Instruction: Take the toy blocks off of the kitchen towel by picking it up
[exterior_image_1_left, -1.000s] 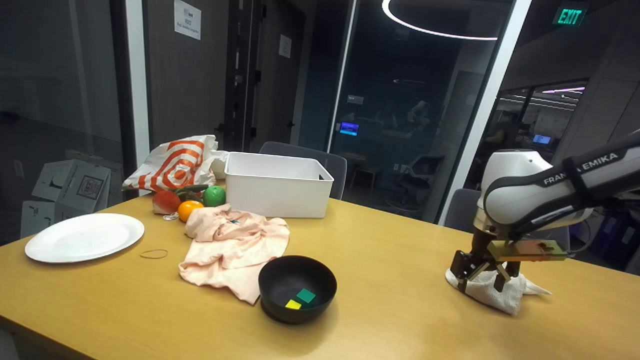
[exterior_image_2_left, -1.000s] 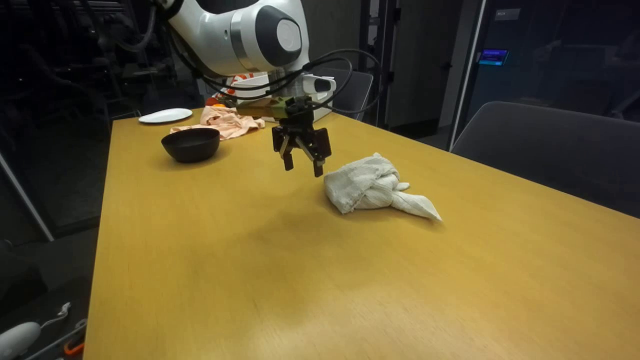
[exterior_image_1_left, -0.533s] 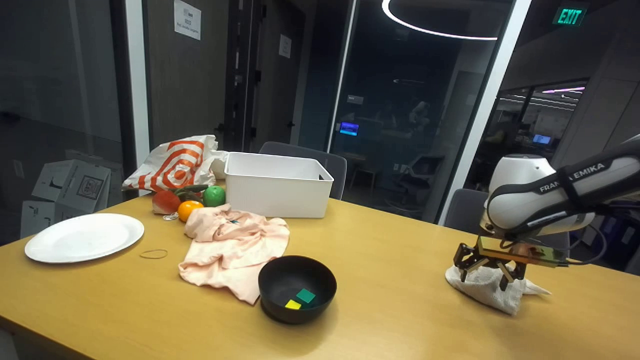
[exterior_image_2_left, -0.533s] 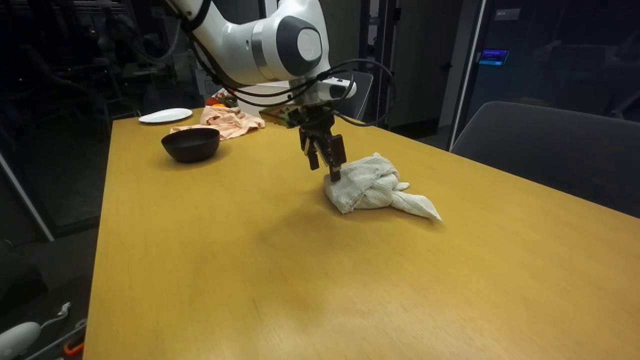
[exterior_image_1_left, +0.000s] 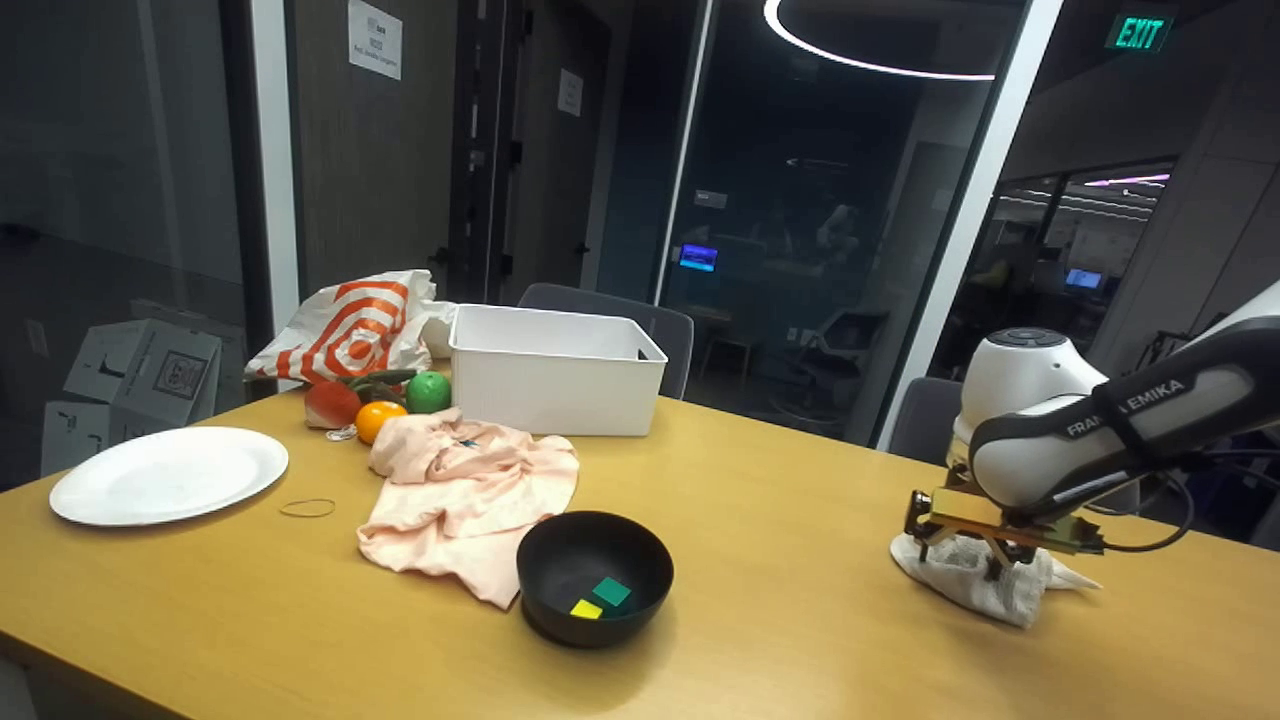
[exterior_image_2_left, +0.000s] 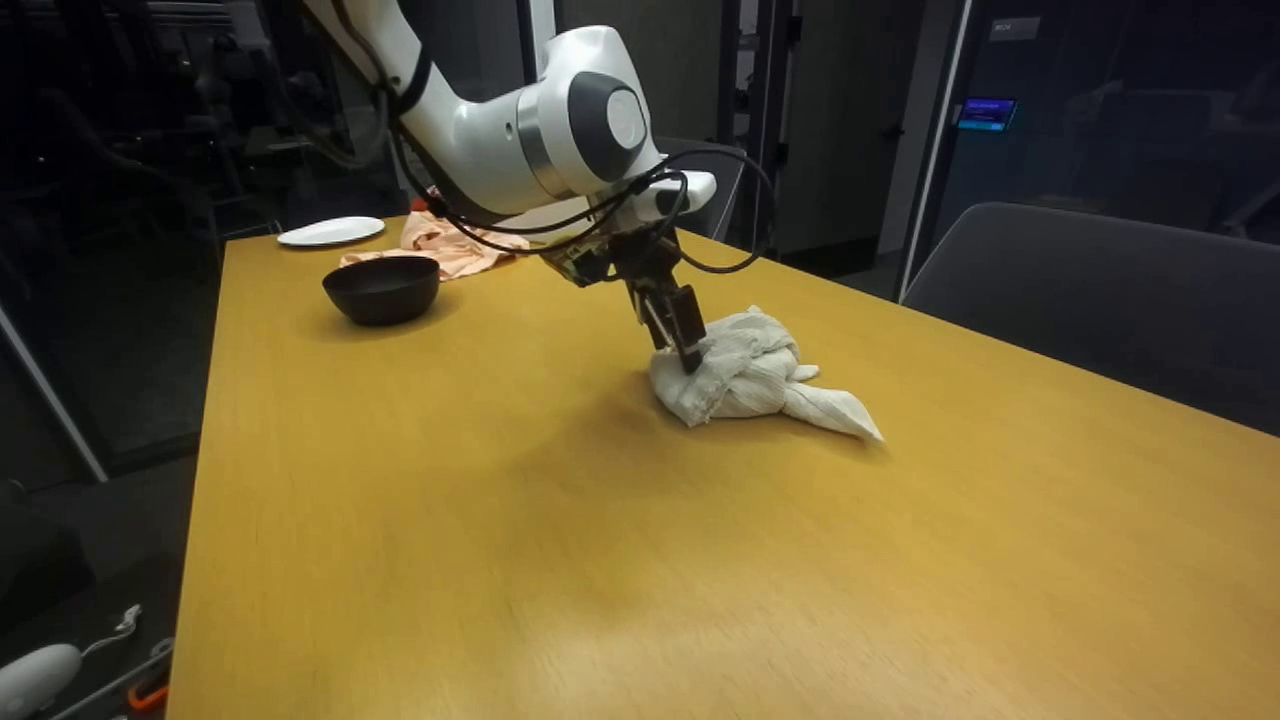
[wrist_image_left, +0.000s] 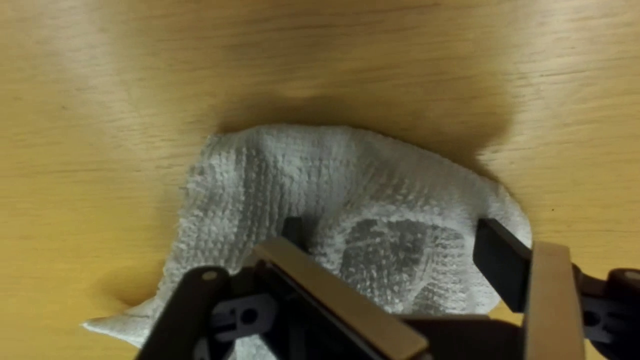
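Observation:
The white kitchen towel (exterior_image_1_left: 985, 590) lies bunched and knotted on the table in both exterior views (exterior_image_2_left: 745, 375), with a twisted end sticking out. It fills the lower middle of the wrist view (wrist_image_left: 300, 165). My gripper (wrist_image_left: 392, 245) is open, its two fingertips wide apart on either side of a raised fold. In both exterior views the gripper (exterior_image_1_left: 958, 560) points down and tilted at the towel's near-bowl side (exterior_image_2_left: 675, 357), fingertips at the cloth. A green block (exterior_image_1_left: 611, 591) and a yellow block (exterior_image_1_left: 586, 609) lie in the black bowl. No block shows on the towel; its folds hide any inside.
The black bowl (exterior_image_1_left: 540, 600) stands beside a pink cloth (exterior_image_1_left: 470, 490). Beyond are a white plate (exterior_image_1_left: 170, 475), a white bin (exterior_image_1_left: 555, 385), a shopping bag (exterior_image_1_left: 350, 330), and toy fruit including an orange (exterior_image_1_left: 380, 421). Chairs (exterior_image_2_left: 1090, 310) stand along the table edge.
My gripper has moved toward the towel and lowered, so its fingertips now reach the cloth, which looks slightly pushed in there. The fingers have stayed apart. The blocks and bowl have not moved.

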